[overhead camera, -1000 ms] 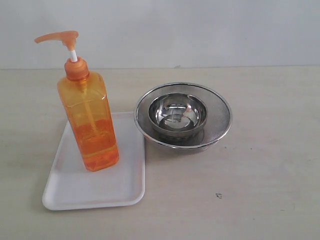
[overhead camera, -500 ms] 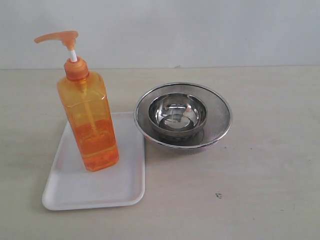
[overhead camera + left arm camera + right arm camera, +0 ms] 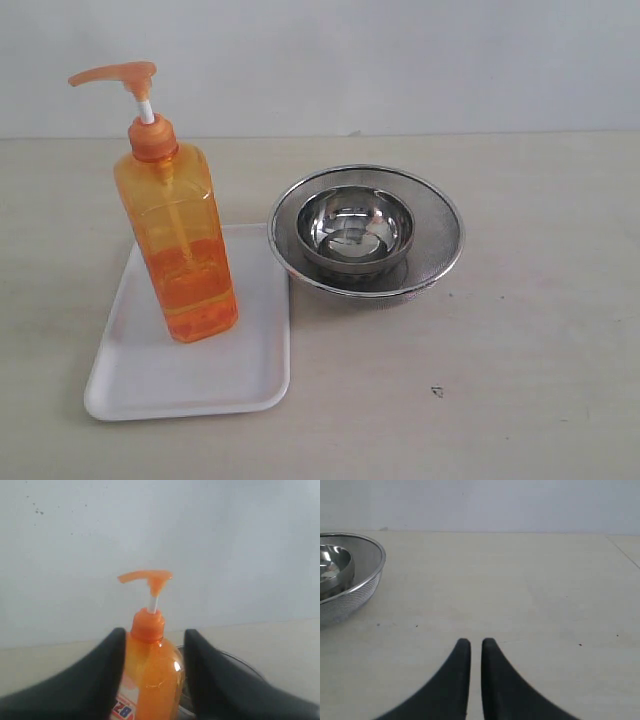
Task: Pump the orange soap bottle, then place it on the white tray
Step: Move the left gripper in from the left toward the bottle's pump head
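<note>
On the white tray [image 3: 200, 385], toward the left of the table [image 3: 520, 330], the orange soap bottle [image 3: 178, 240] stands upright. The left gripper [image 3: 155, 632] is partly open, its black fingers framing the bottle's neck without touching it. The right gripper [image 3: 476, 642] is closed on nothing, low over bare table, near a steel bowl [image 3: 332, 565].

Glossy translucent orange plastic bottle [image 3: 180, 250], smooth white plastic tray [image 3: 200, 385] with a soft sheen, mirror-polished steel bowl [image 3: 357, 228], fine steel mesh strainer [image 3: 440, 240] with a shiny smooth rim, pale matt worktop [image 3: 520, 350], faintly grained and speckled with small dark marks.
</note>
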`<action>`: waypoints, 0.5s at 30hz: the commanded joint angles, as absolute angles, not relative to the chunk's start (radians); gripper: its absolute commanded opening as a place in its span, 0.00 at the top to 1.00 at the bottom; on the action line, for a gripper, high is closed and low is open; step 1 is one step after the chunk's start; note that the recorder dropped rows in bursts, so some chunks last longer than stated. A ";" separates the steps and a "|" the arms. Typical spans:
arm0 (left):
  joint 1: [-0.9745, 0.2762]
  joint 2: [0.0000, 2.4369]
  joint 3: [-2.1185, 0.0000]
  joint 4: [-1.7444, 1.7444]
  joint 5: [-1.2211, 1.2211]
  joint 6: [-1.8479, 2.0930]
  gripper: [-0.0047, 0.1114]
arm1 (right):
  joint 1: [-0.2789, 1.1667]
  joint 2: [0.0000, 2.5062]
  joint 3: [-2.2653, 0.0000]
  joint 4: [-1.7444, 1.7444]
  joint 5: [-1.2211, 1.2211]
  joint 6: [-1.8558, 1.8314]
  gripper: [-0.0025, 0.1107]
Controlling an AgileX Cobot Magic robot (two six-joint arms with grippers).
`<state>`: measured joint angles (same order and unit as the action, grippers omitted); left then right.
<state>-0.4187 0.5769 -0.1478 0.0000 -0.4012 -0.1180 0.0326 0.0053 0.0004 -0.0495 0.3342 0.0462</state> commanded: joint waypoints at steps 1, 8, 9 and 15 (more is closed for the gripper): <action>-0.417 0.673 -0.189 0.020 -0.441 -0.138 0.24 | 0.029 0.000 0.000 -0.055 0.331 0.043 0.93; -0.417 0.968 -0.198 0.020 -0.740 -0.109 0.23 | 0.029 0.000 0.000 -0.055 0.331 0.043 0.93; -0.417 1.015 -0.198 0.020 -0.814 -0.109 0.23 | 0.029 0.000 0.000 -0.055 0.331 0.043 0.93; -0.417 1.257 -0.271 0.071 -0.986 -0.120 0.23 | 0.029 0.000 0.000 -0.055 0.331 0.043 0.93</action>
<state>-0.4187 1.1642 -0.2328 0.0480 -0.9131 -0.1193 0.0326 0.0053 0.0004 -0.0495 0.3342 0.0462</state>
